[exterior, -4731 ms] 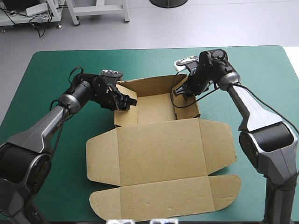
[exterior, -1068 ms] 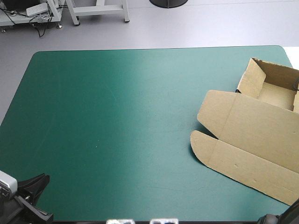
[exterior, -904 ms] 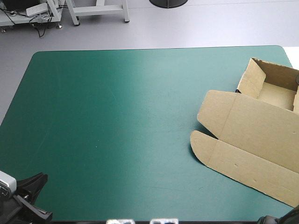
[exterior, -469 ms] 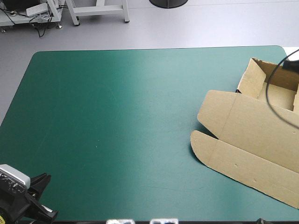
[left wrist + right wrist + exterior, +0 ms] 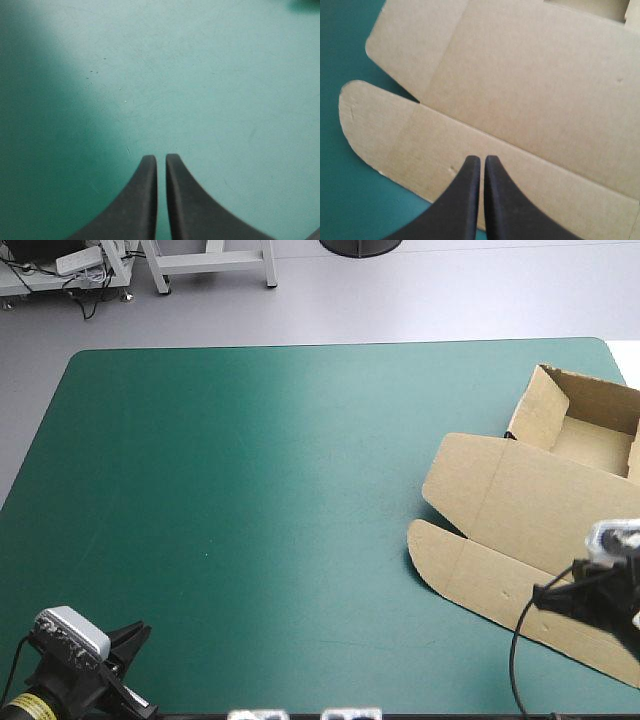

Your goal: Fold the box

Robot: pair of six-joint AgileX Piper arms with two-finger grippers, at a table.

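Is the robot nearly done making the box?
About halfway, it looks. Done: the box has its tray walls standing up by the table's right edge. In hand: nothing. The right tool hangs shut over the lid, and the left tool is shut over the bare teal-green cover. Left: the lid and its flaps lie flat and open.

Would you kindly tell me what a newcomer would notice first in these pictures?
The brown box draws the eye first: it lies at the right edge of the teal-green cover, its far part a raised open tray, its lid and flaps flat toward the near side. The right claw, shut, hangs over the lid's near flap, while the left claw, shut too, is over bare cover at the near left corner.
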